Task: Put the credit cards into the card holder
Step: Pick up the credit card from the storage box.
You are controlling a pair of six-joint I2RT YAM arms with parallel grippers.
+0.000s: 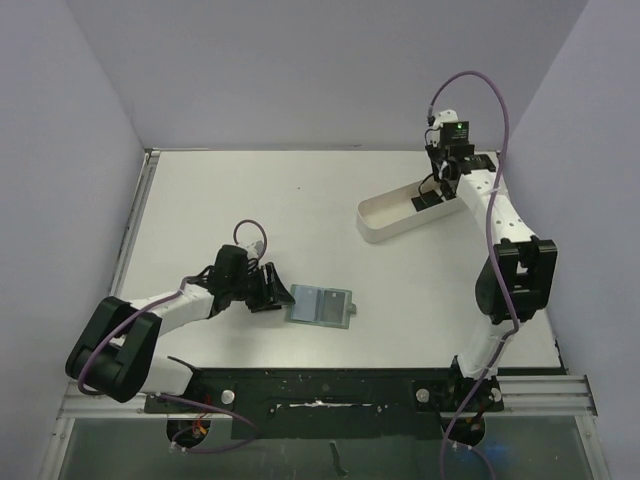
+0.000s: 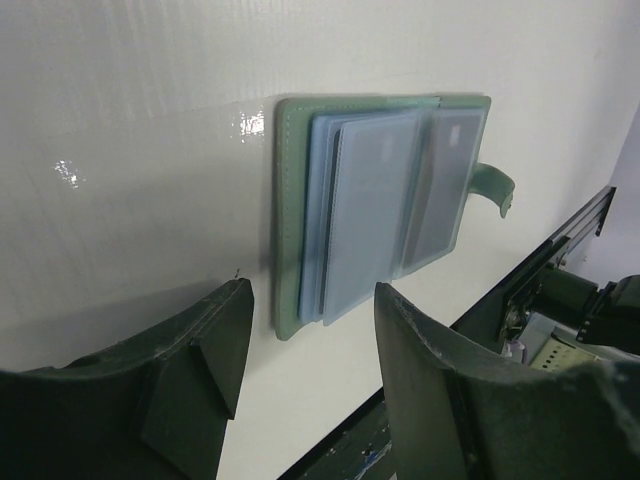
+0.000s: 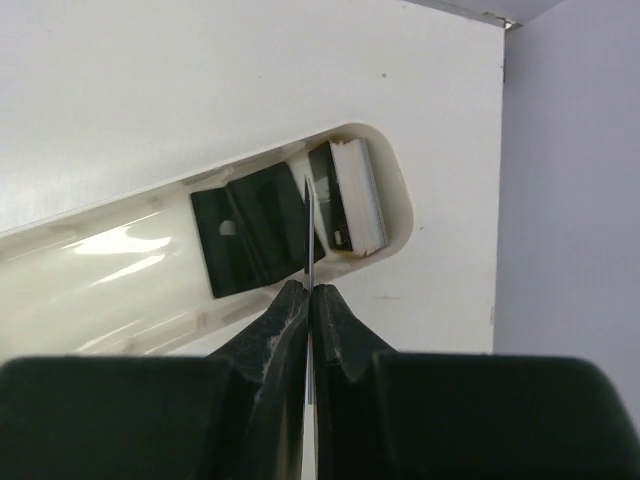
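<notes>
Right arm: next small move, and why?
Probably lift the right gripper straight up: it is shut on a credit card held edge-on above the white tray, whose other cards lie below; the open card holder lies near the left gripper.

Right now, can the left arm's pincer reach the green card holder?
Probably yes. The left pincer is open and the card holder lies open on the table just ahead of it, with nothing between them.

The card holder (image 1: 320,305) lies open and flat, grey-green with bluish pockets, its snap tab sticking out. The black credit cards (image 3: 250,240) lie at one end of the white tray (image 3: 100,270); one seems pinched edge-on in the right gripper (image 3: 310,300).
</notes>
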